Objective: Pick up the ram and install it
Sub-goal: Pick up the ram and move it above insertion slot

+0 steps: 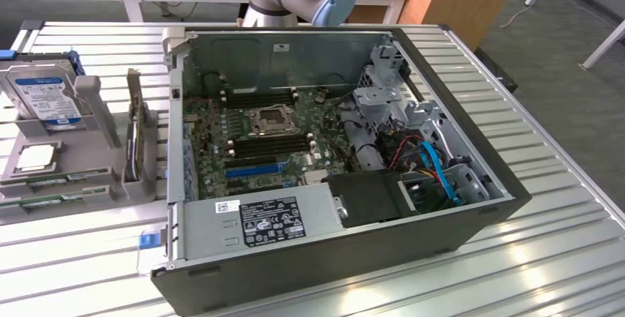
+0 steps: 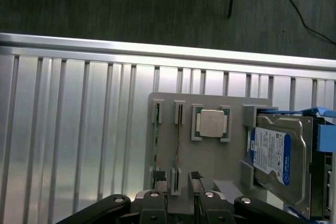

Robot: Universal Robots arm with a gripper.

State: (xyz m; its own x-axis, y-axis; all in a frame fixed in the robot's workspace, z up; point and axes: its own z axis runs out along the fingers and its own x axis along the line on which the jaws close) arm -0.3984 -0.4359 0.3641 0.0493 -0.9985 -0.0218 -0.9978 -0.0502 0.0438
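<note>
Slatted table | ram on edge in holder | long axis toward hand

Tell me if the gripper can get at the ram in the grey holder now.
Probably yes. The open gripper hangs above the grey holder, fingers either side of a ram stick; nothing covers it.

legible text: none | hard drive label: blue and white, print too fine to read | power supply label: black and white, rows of marks, unreadable | white sticker beside it: barcode-like, unreadable | processor lid: no marking can be made out
</note>
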